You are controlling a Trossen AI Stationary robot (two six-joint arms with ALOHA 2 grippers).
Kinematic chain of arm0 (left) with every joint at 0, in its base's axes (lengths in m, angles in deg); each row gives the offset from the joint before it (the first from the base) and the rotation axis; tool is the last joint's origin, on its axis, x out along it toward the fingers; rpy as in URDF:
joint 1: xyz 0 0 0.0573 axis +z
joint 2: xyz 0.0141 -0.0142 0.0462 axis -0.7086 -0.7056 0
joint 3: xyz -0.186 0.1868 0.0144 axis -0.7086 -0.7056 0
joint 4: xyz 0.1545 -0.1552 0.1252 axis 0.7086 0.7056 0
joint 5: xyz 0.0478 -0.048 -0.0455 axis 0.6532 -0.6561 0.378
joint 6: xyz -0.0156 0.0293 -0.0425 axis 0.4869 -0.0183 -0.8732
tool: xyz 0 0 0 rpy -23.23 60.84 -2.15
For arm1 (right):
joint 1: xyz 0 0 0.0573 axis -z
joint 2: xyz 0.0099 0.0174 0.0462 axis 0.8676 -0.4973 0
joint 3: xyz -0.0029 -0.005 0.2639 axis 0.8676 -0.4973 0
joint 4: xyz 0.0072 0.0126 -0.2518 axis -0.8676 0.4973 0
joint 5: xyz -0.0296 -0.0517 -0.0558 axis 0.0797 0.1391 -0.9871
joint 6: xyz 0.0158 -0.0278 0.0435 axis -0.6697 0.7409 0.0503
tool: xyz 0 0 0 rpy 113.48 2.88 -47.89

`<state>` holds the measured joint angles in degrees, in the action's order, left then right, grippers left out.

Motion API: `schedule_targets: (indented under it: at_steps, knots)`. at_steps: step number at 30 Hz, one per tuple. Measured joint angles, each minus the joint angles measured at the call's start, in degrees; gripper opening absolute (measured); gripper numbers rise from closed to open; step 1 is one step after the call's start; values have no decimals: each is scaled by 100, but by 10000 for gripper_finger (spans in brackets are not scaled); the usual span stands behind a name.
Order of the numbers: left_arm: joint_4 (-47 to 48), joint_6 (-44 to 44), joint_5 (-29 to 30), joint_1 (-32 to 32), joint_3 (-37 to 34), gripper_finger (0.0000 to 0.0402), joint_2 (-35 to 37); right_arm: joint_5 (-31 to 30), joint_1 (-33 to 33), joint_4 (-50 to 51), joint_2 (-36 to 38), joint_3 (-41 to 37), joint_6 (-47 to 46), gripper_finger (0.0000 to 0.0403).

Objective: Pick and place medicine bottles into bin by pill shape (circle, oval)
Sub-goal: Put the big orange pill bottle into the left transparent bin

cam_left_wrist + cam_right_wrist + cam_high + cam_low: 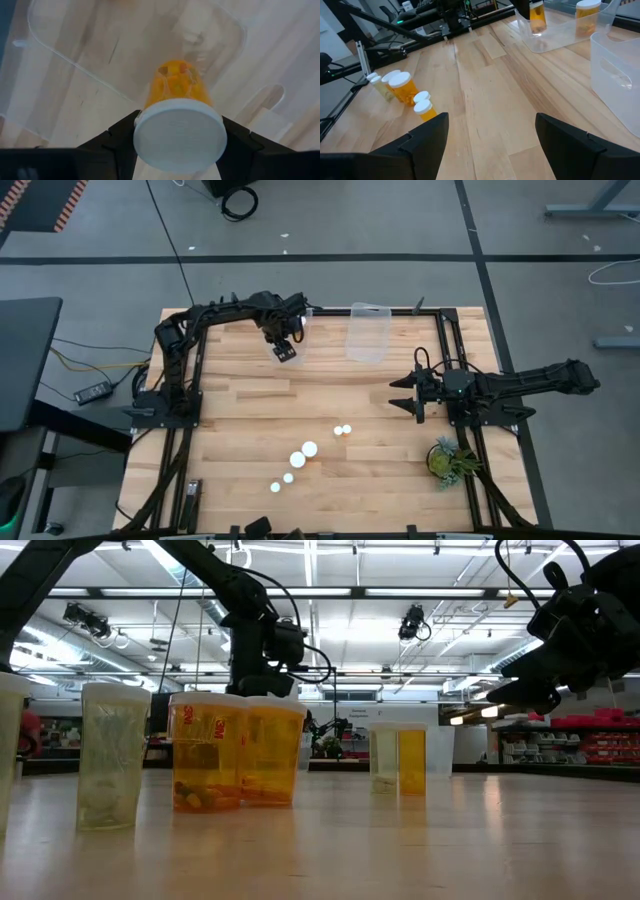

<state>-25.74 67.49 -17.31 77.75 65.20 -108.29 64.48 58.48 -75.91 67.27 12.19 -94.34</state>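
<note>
My left gripper (287, 348) is at the table's far left side, over a shallow clear bin (75, 60), shut on an orange medicine bottle (176, 87) with a white cap. It also shows in the right wrist view (537, 17), beside another bottle (587, 12) that stands in that bin. Several more bottles (309, 449) stand on the table's near middle, shown as white dots from above and as orange and pale bottles in the low view (205, 755). My right gripper (492, 145) is open and empty at the table's right side, above the wood. My left gripper pinches the bottle between its two fingers (120, 135) at the white cap (177, 135), one finger on each side. The fingers come from above, pointing down. The bottle hangs upright below them over the bin; whether its bottom touches the bin floor I cannot tell.
A taller clear bin (367, 332) stands at the far middle and shows in the right wrist view (620, 75). A small green plant (447, 458) sits at the near right edge. Bare wood lies between the bins and the standing bottles.
</note>
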Motion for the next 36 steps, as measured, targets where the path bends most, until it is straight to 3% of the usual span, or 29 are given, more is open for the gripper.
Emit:
schedule_targets:
  at_steps: [36]
  knots:
    - [219,52,0,11,0,238,2,-1,1,0,-2,-2,2,305]
